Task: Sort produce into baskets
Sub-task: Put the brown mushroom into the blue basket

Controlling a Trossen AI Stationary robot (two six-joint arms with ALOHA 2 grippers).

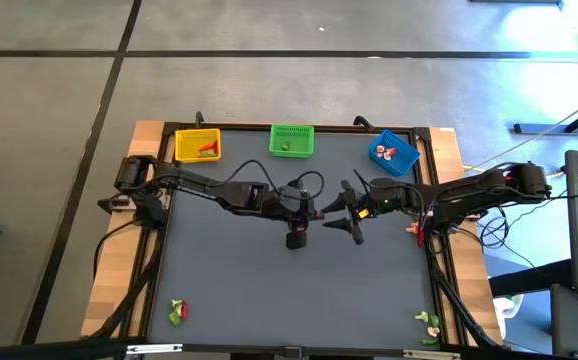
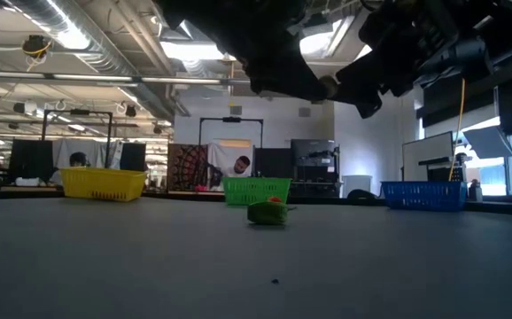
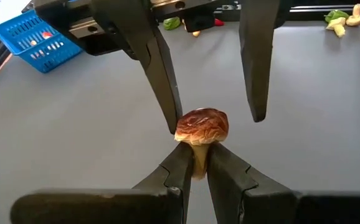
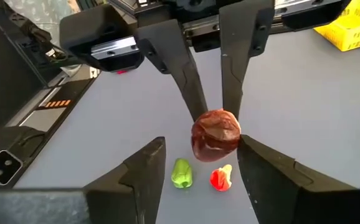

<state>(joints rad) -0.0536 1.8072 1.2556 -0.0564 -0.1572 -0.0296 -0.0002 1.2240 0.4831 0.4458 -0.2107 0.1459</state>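
Fingers of the left gripper (image 3: 194, 163) pinch the pale stem of a toy mushroom (image 3: 202, 127), its brown cap standing up above the tips, held in the air over the middle of the table (image 1: 269, 290). Facing it, the right gripper (image 4: 198, 165) has its fingers spread wide to either side of the cap, not yet touching it. This looks like a handover: the left arm offers the piece stem-down so the cap is free for the right arm to take, and the right arm sits nearer the blue basket (image 1: 394, 153), where pale pieces already lie.

By count, there are three baskets along the far edge: a yellow basket (image 1: 198, 146) with a red piece or two, a green basket (image 1: 291, 141) with a green piece, and the blue one with several red and cream pieces. One mushroom is in the air. The table directly below it is bare. Three loose clusters remain: a green-and-red one at the near left corner (image 1: 177, 311), a pale-and-green one at the near right corner (image 1: 428, 323), and a small red one by the right edge (image 1: 415, 231). How many pieces each cluster holds is too small to tell.
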